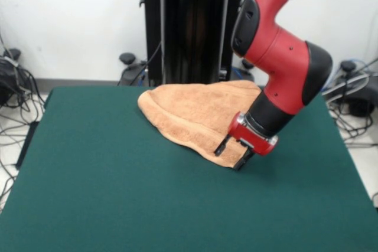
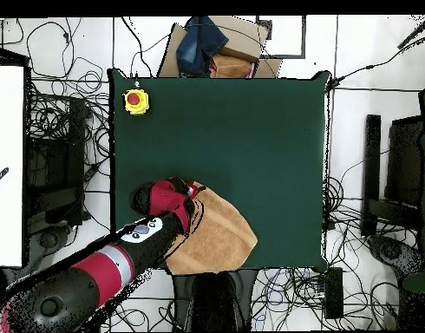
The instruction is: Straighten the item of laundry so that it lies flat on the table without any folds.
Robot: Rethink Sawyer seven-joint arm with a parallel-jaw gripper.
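The gripper (image 1: pixel 234 153), fingers parted, sits at the towel (image 1: pixel 195 113)'s 5 o'clock corner on the table (image 1: pixel 118 175); the arm (image 2: pixel 120 260) hides that corner overhead.

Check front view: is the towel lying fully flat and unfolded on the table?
No. The towel sits bunched in a rounded, folded heap at the far edge of the table, with the gripper at its near corner.

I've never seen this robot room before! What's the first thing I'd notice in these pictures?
Probably the big red and black arm bending down over the dark green table. Its gripper sits, fingers apart, at the near corner of a crumpled orange-tan towel bunched by the robot's edge. From above, a yellow box with a red button glows in a far corner.
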